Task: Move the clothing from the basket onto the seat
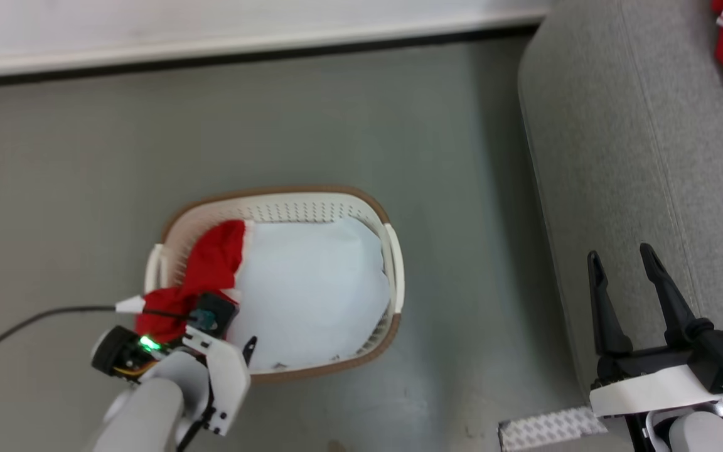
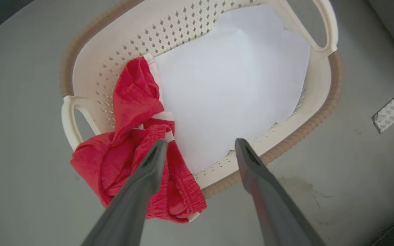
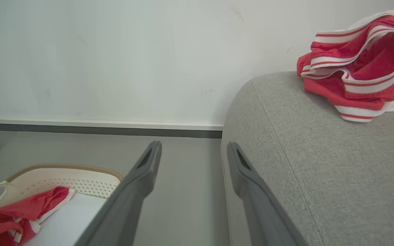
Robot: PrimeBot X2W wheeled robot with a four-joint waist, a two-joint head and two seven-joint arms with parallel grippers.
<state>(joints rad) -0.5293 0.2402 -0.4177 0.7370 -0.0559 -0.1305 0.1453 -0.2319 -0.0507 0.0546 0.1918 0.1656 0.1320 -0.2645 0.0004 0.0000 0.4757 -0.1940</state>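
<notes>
A red garment [image 2: 132, 153] with white trim lies over the left rim of the cream basket [image 2: 320, 112] and hangs partly outside it. My left gripper [image 2: 201, 142] hovers open above the basket's near rim, its left finger in front of the red fabric and nothing between the fingers. In the head view the basket [image 1: 393, 263] stands on the floor left of the grey seat [image 1: 650, 157]. A second red garment [image 3: 354, 68] with white stripes rests on the seat [image 3: 320, 171]. My right gripper [image 1: 622, 260] stands open and empty by the seat's near edge.
A plain white sheet [image 2: 238, 78] covers the basket's bottom. A black cable [image 1: 22, 320] runs from my left wrist to the left. A patterned strip [image 1: 550, 427] lies on the grey floor near the seat. A wall with a dark baseboard [image 1: 242, 56] runs behind.
</notes>
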